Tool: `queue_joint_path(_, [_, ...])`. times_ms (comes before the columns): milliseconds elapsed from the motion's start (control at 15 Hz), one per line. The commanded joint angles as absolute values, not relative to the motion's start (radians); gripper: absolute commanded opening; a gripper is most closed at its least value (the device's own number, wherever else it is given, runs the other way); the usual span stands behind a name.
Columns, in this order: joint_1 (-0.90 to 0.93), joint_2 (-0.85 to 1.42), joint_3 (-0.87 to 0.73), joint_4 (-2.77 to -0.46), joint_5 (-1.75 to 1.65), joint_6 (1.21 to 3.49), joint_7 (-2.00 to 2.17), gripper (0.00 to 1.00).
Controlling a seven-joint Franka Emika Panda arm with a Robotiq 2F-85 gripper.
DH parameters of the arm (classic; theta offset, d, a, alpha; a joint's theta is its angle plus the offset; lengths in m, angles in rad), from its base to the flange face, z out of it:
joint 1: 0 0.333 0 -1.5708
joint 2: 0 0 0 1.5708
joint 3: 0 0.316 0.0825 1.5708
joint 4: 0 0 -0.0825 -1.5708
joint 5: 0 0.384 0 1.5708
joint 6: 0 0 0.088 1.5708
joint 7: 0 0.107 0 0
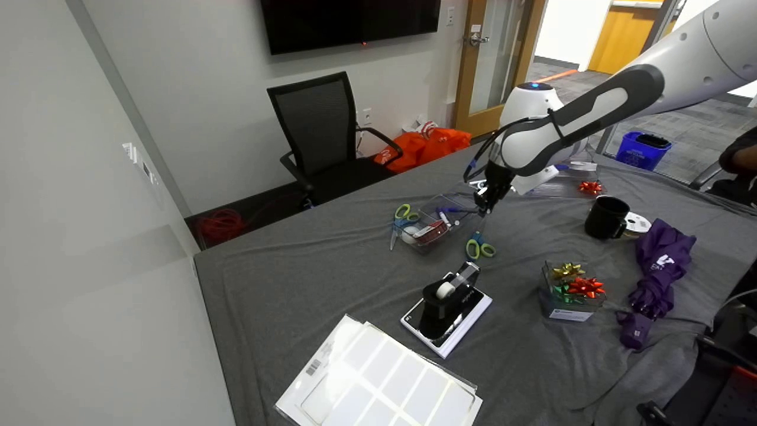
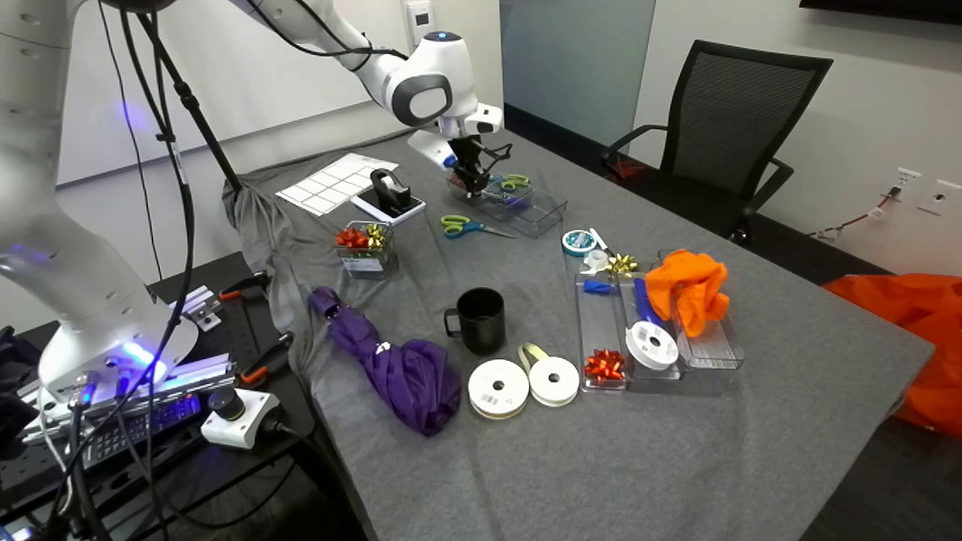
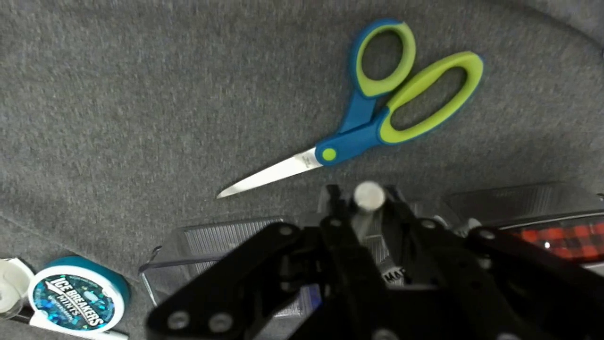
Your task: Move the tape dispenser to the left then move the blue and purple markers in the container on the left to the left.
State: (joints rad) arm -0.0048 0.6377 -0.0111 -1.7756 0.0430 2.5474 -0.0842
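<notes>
Your gripper (image 3: 363, 197) pinches a white-ended marker (image 3: 370, 196); loosening off-centre over the clear container (image 3: 225, 237) may drop it outside.

Cloth-covered table (image 2: 639, 466) holding a black mug (image 2: 485, 323)

An umbrella (image 2: 398, 368) and two ribbon spools (image 2: 488, 398) are lying just beside the mug. Trays (image 2: 600, 324) are sitting near it. Mints (image 2: 579, 242), a small box (image 2: 366, 265), a pair of scissors (image 3: 351, 144) and a clear container (image 2: 543, 218) are resting farther from it; a slab (image 1: 457, 323) and sheets (image 2: 334, 184) are lying well apart from it.
</notes>
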Motion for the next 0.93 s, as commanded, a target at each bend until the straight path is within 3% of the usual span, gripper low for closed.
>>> queue_joint_path(0, [-0.007, 0.632, -0.015, -1.787, 0.014, 2.534, -0.070, 0.57])
queue_joint_path(400, [-0.014, 0.619, -0.018, -1.787, 0.034, 2.507, -0.024, 0.99])
queue_joint_path(867, [-0.012, 0.503, -0.034, -1.864, 0.179, 2.489, 0.271, 1.00])
